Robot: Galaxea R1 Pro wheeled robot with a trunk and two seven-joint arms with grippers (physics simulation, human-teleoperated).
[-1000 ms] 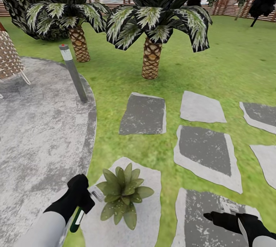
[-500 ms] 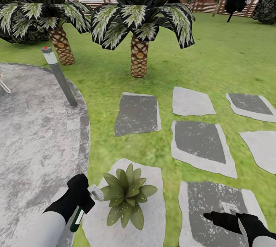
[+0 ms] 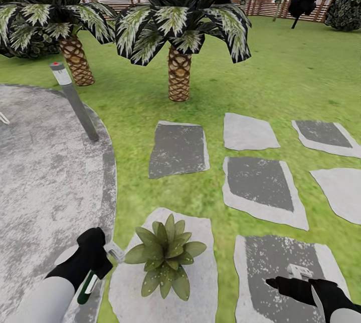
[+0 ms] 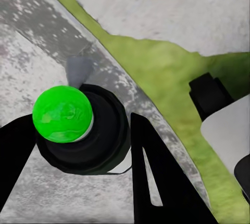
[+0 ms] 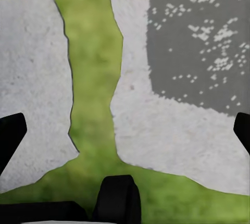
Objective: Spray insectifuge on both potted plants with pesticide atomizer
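Back and outward goes the left gripper (image 3: 100, 258) compared with a second ago, so a sliver of stone now shows between the bottle's nozzle and the leaves, where a moment ago the two nearly touched; the head camera has swung too, so the palms and the lamp post sit differently in the picture.

Starting at the left: the left gripper is clamped on the pesticide atomizer (image 3: 108, 255), pale spray head poking out toward the plant, dark-and-green body slanting down and back below the glove. From the left wrist camera, the black fingers (image 4: 151, 172) press either side of the bottle's round dark body (image 4: 86, 130), its bright green end facing the lens.

Next along, just beside that nozzle, sits the potted plant (image 3: 163, 258) on its pale stepping stone (image 3: 200, 283). It lies straight out from the spray head, toward the robot's right, and the nozzle seems roughly aimed at it. That is the line the spray depends on, and the left arm is clearly the nearer one.

Far right: the right gripper (image 3: 296, 278) hovers over the neighbouring stone, well apart from the plant, fingers spread wide and holding nothing in its wrist view.
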